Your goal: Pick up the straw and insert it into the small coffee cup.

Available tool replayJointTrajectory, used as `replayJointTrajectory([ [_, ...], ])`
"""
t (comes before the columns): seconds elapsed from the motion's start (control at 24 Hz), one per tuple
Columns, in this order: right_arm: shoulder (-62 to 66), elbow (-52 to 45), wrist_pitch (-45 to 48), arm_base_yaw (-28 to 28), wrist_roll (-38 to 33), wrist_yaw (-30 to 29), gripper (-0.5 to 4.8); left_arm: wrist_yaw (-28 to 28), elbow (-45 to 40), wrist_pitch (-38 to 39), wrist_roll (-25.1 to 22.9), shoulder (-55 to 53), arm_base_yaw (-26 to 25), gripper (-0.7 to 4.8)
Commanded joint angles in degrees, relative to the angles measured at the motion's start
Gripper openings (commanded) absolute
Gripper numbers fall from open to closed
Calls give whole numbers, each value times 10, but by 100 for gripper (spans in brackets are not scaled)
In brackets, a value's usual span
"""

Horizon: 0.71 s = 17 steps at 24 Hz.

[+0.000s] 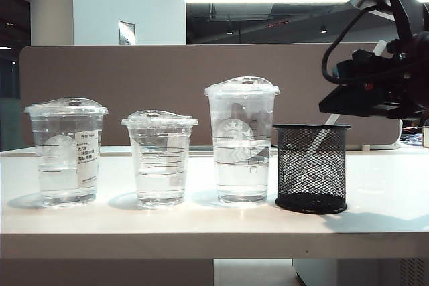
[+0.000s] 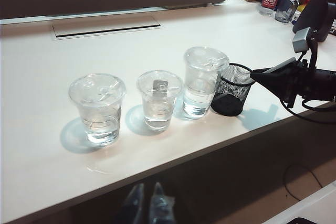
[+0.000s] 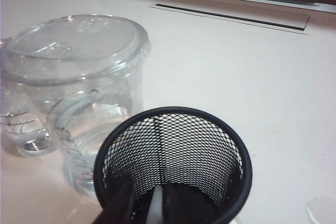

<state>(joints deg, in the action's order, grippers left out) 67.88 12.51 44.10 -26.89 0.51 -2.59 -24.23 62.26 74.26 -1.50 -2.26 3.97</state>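
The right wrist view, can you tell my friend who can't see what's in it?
The right tool pinches a white straw just above a black mesh holder on a white table. Beside the holder stands the tallest clear lidded cup, partly filled with water, and another clear cup peeks out behind it.

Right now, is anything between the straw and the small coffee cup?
Yes: the tallest cup stands between them, and the mesh pen holder walls the straw in. Right gripper is at the straw; left gripper hangs before the table.
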Motion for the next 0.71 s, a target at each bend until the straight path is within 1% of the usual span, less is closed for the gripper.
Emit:
replayJointTrajectory([
  [0.04, -1, 2, 4, 0, 2, 1, 92, 0, 2, -11, -2, -1, 0, 22],
  [0.21, -1, 2, -3, 0, 2, 1, 42, 0, 2, -11, -2, -1, 0, 22],
  [0.38, -2, 2, -6, 0, 5, 2, 40, 0, 2, -11, -2, -1, 0, 22],
  [0.42, -2, 3, -5, 0, 18, 2, 38, 0, 2, -11, -2, -1, 0, 22],
  [0.46, -6, 3, -7, 0, 28, 7, 8, 0, 2, -11, -2, -1, 0, 22],
  [0.5, -9, 3, -9, 0, 28, 14, -4, 0, 2, -11, -2, -1, 0, 22],
  [0.71, -38, 3, -21, 0, 37, 31, -4, 0, 2, -12, -2, -1, 0, 22],
])
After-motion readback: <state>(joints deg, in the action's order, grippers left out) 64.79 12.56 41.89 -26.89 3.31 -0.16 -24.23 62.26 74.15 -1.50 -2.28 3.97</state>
